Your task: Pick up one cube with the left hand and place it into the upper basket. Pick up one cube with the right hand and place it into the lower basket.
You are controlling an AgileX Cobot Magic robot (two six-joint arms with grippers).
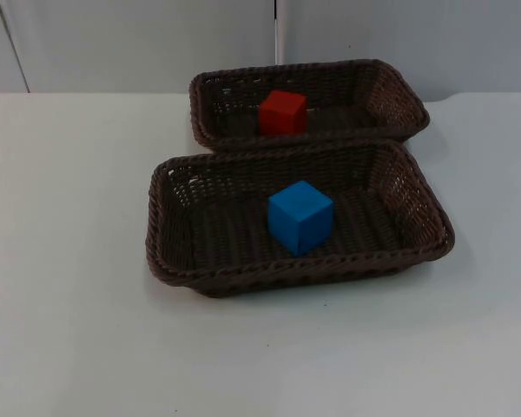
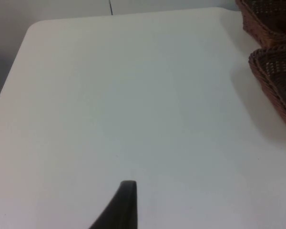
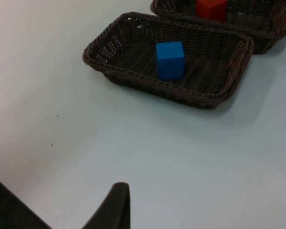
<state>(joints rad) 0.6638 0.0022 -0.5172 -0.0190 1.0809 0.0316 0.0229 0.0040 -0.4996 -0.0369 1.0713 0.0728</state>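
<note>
Nearest the camera lies bare white table top [image 1: 87, 347], and beyond it, toward the middle, sits the lower basket [image 1: 169, 261], a dark brown woven wicker tray of rectangular shape. Inside it, a little right of its centre, rests a blue cube [image 1: 300, 217], sitting flat on the weave and touching no wall. Just behind, with the rims all but touching, stands the upper basket [image 1: 399, 104], a second dark brown wicker tray, and a red cube [image 1: 283, 112] rests near its middle. Behind both rises the grey partition wall [image 1: 139, 43]. Judging by this layout, both placements look finished: one cube in each basket and none loose on the table. What remains appears to be only for the arms to wait clear. The left gripper [image 2: 124, 205] hangs over open table to the left of the baskets, whose brown rims it sees off to one side. The right gripper [image 3: 115, 205] hangs over open table well apart from the lower basket, looking onto both cubes. Whether either gripper's jaws are spread or closed cannot be told. Nothing stands in the way of either arm.
</note>
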